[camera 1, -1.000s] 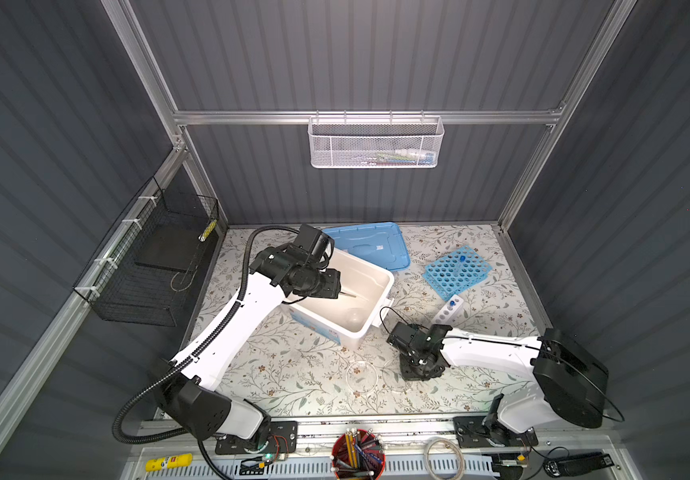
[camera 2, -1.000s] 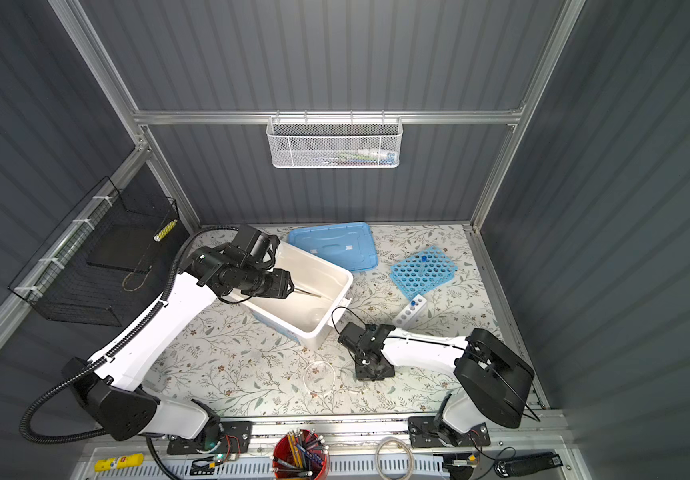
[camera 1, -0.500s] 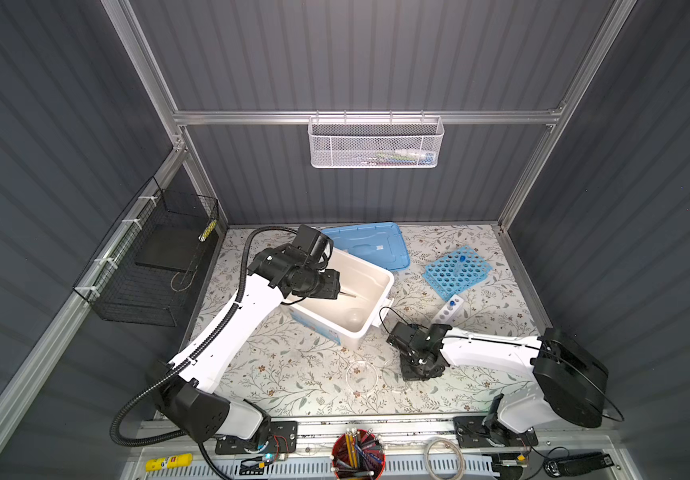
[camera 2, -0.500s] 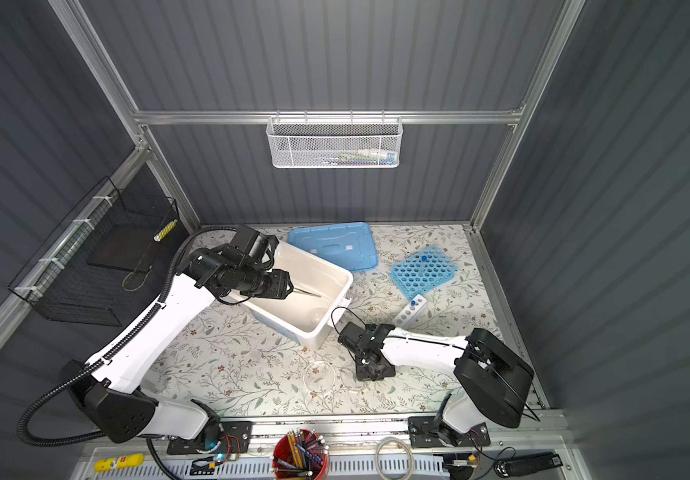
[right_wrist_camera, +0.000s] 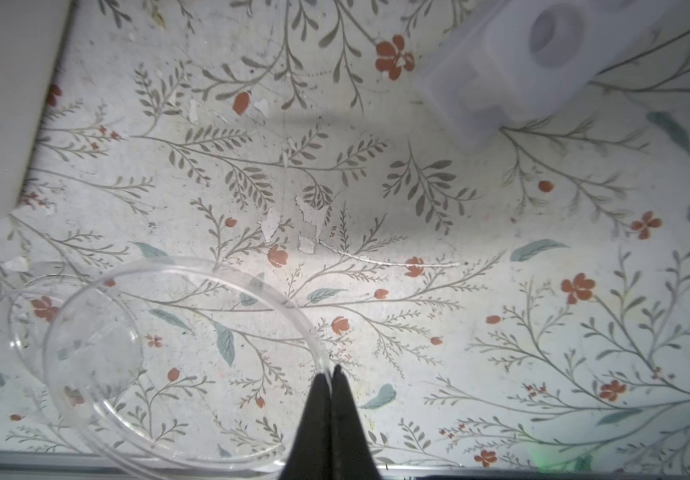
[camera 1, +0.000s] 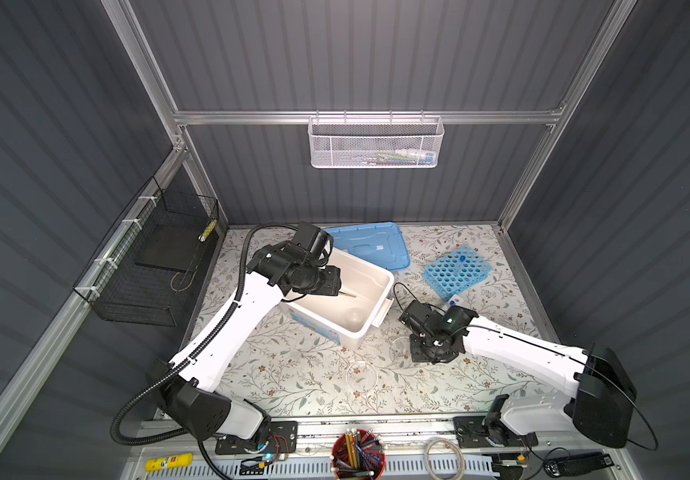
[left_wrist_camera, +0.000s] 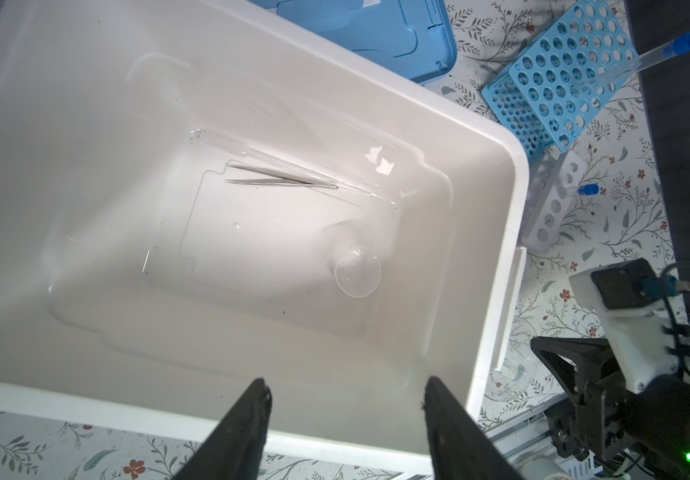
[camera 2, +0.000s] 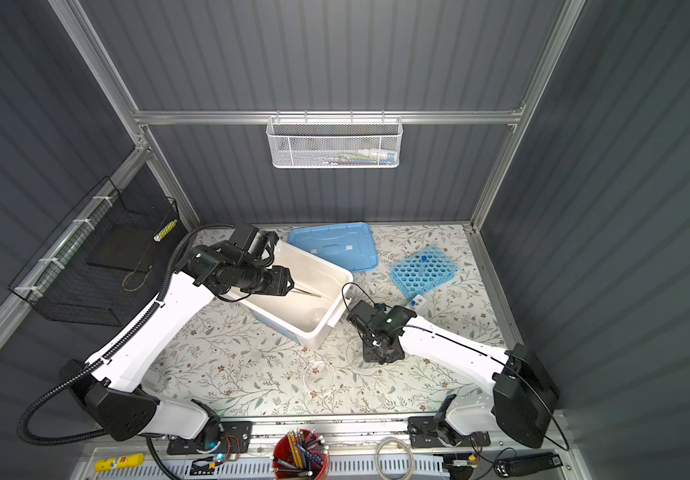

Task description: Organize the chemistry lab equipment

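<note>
1. Dark grey ribbed wall panels (camera 1: 335,54) are enclosing the cell at the rear and on both sides.
2. An aluminium frame (camera 1: 368,117) is running up the corners and across the rear wall.
3. A white mesh basket (camera 1: 376,145) is hanging from the rear crossbar.
4. A black wire basket (camera 1: 156,266) is hanging on the left-hand wall.
5. A floral-patterned tabletop (camera 1: 293,374) is catching the brightest light.
6. A red cup of pencils (camera 1: 357,455) and a yellow tube (camera 1: 168,462) are sitting along the front edge.

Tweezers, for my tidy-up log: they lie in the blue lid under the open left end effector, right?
No. The left wrist view shows the tweezers lying in the white bin, not the blue lid; the left end effector is open above them.
</note>
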{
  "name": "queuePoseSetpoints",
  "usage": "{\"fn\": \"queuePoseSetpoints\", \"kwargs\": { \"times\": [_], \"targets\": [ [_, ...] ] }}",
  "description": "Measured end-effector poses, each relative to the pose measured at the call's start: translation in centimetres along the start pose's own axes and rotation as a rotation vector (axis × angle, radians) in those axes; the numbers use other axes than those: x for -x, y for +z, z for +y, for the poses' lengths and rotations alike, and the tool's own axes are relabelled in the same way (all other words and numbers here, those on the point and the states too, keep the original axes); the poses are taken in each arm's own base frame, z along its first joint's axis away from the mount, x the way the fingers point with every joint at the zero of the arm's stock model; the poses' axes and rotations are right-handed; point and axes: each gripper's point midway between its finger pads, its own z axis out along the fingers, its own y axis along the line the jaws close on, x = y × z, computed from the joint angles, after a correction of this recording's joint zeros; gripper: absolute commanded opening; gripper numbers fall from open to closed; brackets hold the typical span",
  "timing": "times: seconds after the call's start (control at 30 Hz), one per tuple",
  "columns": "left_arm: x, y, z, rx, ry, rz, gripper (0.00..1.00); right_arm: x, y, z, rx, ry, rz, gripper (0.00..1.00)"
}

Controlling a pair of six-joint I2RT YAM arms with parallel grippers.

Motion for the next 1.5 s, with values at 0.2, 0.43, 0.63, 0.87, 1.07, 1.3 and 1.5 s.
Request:
{"fn": "queuePoseSetpoints", "kwargs": {
  "times": [0.2,0.43,0.63,0.87,1.07,1.3,1.5],
  "targets": [
    [1.7,-1.0,-0.8,-0.011,0.013,-0.019,0.61,2.5,-4.3,-0.2,0.023,0.015,-0.068,0.0],
    [3.1,-1.8,-1.6,-0.026,0.024,-0.019,0.6,6.3,-9.6,1.6,0.08,-0.006,-0.148,0.0],
    [3.2,-2.0,-2.0,-0.04,0.031,-0.002,0.57,10.1,-12.0,3.9,0.096,-0.038,-0.181,0.0],
    [2.8,-2.0,-2.4,-0.061,0.03,0.02,0.56,13.9,-11.6,6.5,0.073,-0.09,-0.169,0.0],
    [2.6,-2.0,-2.7,-0.082,0.029,0.03,0.52,15.8,-10.6,8.6,0.08,-0.118,-0.157,0.0],
    [2.4,-1.5,-3.2,-0.112,0.024,0.05,0.5,16.8,-11.3,9.7,0.105,-0.123,-0.174,0.0],
    [2.6,0.0,-3.5,-0.118,0.014,0.074,0.47,17.5,-11.9,10.3,0.12,-0.121,-0.188,0.0]
  ]
}}
